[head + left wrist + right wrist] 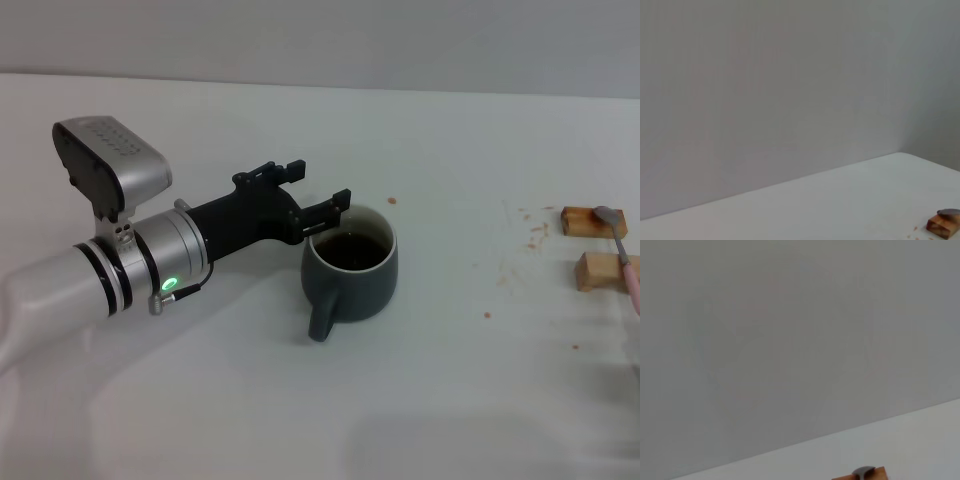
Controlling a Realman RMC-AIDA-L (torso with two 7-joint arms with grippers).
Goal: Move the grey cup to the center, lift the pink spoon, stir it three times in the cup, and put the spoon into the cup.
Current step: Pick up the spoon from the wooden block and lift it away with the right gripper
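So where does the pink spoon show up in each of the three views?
Head view: the pink spoon lies at the far right edge, across two wooden blocks, right of the grey cup.
Left wrist view: only its grey bowl shows, bottom right corner, on a block.
Right wrist view: only its bowl shows, at the bottom edge, on a block.
Shared landmark: the wooden block under the spoon's bowl.
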